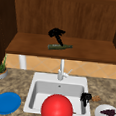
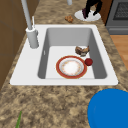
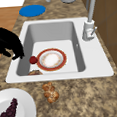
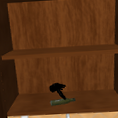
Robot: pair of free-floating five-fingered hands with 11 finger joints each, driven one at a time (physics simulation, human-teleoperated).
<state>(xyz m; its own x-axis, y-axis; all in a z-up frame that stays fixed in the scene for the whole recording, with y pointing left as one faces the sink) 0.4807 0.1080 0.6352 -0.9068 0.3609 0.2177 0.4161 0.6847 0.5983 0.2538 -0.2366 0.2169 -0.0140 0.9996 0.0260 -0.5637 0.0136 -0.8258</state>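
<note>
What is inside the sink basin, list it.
In the sink lie a red-rimmed plate, a small red ball-like thing beside it and a brown piece of food near the wall. The plate covers the floor beneath it.

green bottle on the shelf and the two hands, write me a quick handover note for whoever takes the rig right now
Left hand: up in the wall cabinet, fingers straight, one reaching down to the green bottle, which lies on its side on the lower shelf.
Right hand: hangs over the sink's right rim, fingers curled, holding nothing.
In the sink: red-rimmed plate, small red fruit, a brown food piece.
Done: bottle is on the shelf.
Left: bottle not upright; sink items not out.
</note>
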